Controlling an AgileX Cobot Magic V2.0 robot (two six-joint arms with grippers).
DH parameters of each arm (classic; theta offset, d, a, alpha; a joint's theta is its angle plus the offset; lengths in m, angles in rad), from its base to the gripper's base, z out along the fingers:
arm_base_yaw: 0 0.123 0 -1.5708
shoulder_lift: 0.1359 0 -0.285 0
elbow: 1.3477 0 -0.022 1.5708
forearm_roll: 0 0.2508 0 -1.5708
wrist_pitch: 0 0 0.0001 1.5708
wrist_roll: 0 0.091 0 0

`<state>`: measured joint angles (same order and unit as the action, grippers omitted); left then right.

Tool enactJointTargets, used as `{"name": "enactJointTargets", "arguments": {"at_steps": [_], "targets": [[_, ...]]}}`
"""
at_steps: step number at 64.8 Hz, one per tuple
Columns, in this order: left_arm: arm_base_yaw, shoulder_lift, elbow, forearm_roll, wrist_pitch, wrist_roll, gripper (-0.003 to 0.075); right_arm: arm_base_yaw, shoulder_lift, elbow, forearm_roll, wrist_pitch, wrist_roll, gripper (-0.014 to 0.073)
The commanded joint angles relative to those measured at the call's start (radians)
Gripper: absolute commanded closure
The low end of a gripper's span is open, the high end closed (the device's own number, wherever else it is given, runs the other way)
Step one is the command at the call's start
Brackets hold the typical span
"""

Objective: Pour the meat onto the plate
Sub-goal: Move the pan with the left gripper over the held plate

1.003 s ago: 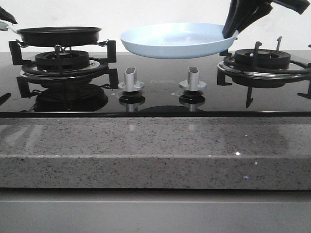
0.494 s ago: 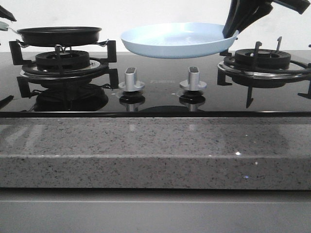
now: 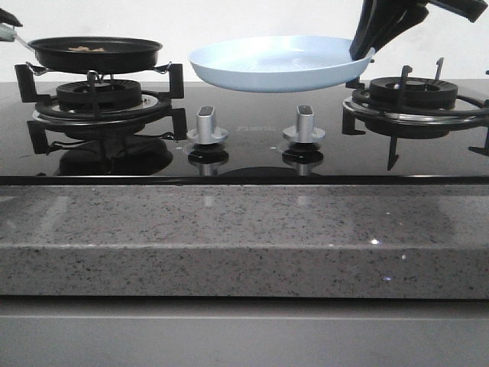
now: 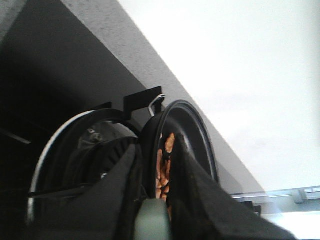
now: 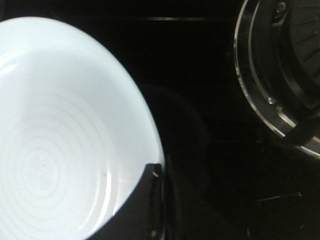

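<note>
A black frying pan (image 3: 95,52) hovers just above the left burner, and a little meat (image 3: 85,49) shows inside it. In the left wrist view the reddish-brown meat (image 4: 164,167) lies in the pan (image 4: 197,132). My left gripper (image 4: 156,202) is shut on the pan's grey-green handle (image 4: 152,222); in the front view it (image 3: 6,29) is at the far left edge. The pale-blue plate (image 3: 279,63) hangs in the air over the hob's middle. My right gripper (image 3: 365,47) is shut on its right rim. The right wrist view shows the plate (image 5: 60,140) bare, with a finger (image 5: 142,205) over its rim.
The left burner grate (image 3: 99,98) sits under the pan, and the right burner (image 3: 412,95) is beside the plate. Two silver knobs (image 3: 206,126) (image 3: 303,125) stand on the black glass hob. A speckled grey counter edge (image 3: 244,237) runs along the front.
The pan has risen slightly and moved a little to the right, so the meat inside now shows. The plate and right gripper have not moved.
</note>
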<state>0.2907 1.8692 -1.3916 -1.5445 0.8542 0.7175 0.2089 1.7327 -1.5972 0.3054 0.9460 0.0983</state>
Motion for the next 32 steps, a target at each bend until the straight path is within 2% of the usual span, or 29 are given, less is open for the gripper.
{"name": "enactJointTargets", "arguments": {"at_steps": [1, 13, 32], "targets": [[-0.004, -0.048, -0.028, -0.04, 0.028, 0.037, 0.0741, -0.007, -0.058, -0.026, 0.024, -0.048, -0.006, 0.0664], [-0.002, -0.059, -0.028, -0.127, 0.068, 0.037, 0.0741, -0.007, -0.058, -0.026, 0.024, -0.048, -0.006, 0.0664], [-0.002, -0.142, -0.028, -0.13, 0.065, 0.037, 0.0741, -0.007, -0.058, -0.026, 0.024, -0.048, -0.006, 0.0664]]}}
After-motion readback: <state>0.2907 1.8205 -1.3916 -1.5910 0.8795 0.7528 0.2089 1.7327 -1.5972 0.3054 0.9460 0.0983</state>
